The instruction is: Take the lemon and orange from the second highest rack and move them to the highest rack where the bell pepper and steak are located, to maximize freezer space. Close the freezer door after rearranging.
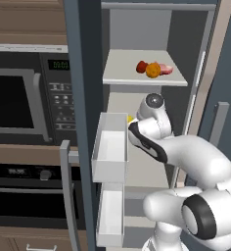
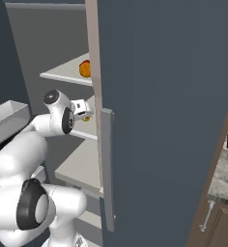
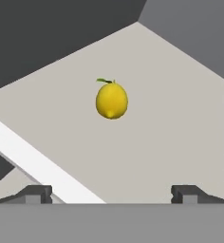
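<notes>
Yellow and rounded, the small lemon (image 3: 111, 99) lies alone on the pale shelf ahead of my gripper (image 3: 112, 193), centred between my spread, empty fingertips (image 3: 37, 193) and apart from them; I judge the orange ball (image 1: 153, 70) already up beside the dark red bell pepper (image 1: 142, 66) and pink steak (image 1: 165, 68); next I must reach forward, straddle the lemon, then clamp.

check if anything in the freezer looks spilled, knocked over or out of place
Nothing stands out. The orange, bell pepper and steak sit close together on the top shelf. The lemon lies alone on its shelf, ahead of the open end effector, untouched.
</notes>
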